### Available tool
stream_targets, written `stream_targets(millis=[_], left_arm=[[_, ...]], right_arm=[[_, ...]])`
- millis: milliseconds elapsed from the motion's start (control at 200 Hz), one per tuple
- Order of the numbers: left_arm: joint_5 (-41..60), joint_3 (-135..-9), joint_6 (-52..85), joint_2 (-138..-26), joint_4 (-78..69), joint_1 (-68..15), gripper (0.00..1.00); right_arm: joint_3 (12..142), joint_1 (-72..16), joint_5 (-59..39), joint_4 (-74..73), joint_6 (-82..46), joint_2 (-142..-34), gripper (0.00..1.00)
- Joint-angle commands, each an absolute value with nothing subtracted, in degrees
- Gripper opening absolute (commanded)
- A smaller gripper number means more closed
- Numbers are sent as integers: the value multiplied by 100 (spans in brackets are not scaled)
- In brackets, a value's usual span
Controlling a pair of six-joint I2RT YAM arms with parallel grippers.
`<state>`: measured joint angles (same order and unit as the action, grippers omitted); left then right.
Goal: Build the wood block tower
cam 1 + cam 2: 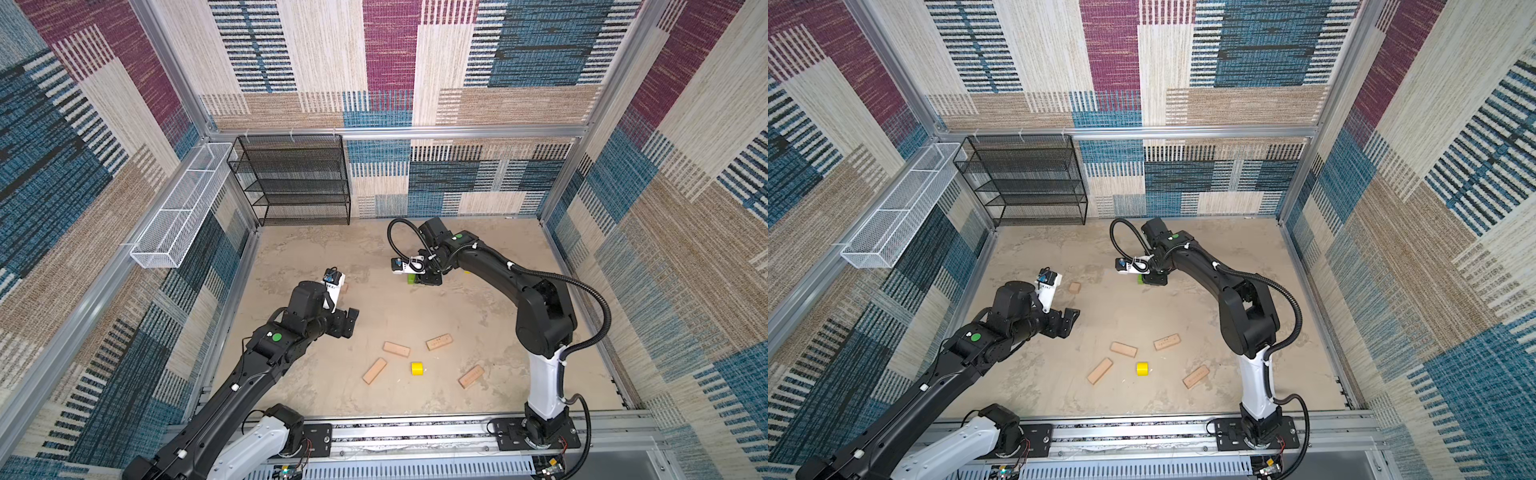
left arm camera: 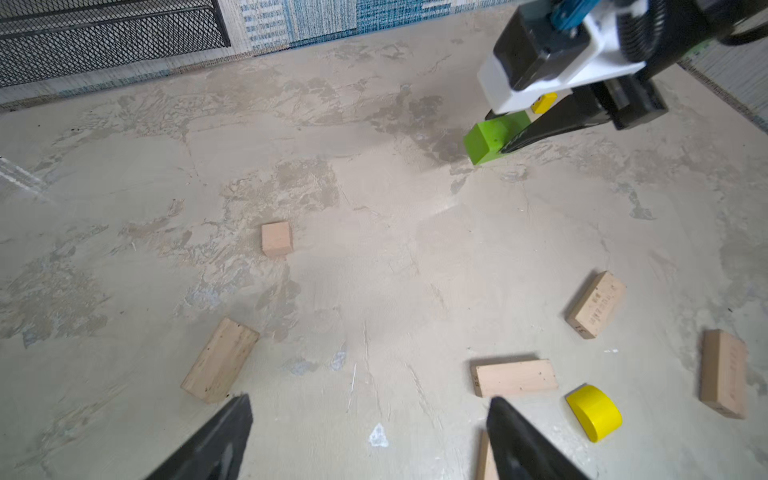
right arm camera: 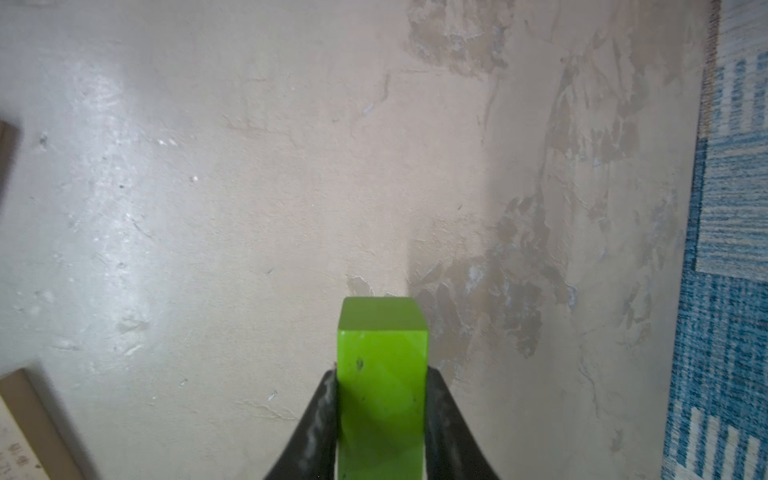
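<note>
Blocks lie scattered, none stacked: smooth tan planks [image 1: 396, 349] flat and well apart toward the near edge, a glossy yellow half-round [image 1: 417, 368] among them, a small cube [image 1: 1074, 287] alone left of centre. Right gripper [image 3: 381, 376] clamps the square-ended lime-green brick [image 3: 381, 328] low at the mottled table [image 1: 332, 257]'s far middle. Left gripper [image 2: 370, 401] hangs wide, empty, over open table between cube and planks

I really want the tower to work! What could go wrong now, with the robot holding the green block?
The green brick sticks out well past the fingertips of the right gripper, so its free end might tip or slip when it is set down. A small yellow piece sits close beside that gripper and could get knocked away.
</note>
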<state>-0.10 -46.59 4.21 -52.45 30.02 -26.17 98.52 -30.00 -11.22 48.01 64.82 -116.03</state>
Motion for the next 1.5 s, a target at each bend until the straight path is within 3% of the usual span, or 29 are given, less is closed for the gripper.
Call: stream_targets(millis=[0,1493], left_arm=[[104,-4603,453,-5177,2854,-2634,93],[-345,-4511,365,-4913,2918,-2637,94]], right_arm=[[9708,-2971,-1287,4618,6750,-11651,0],[8777,-2601,-1510,4166,6337,-11695,3]])
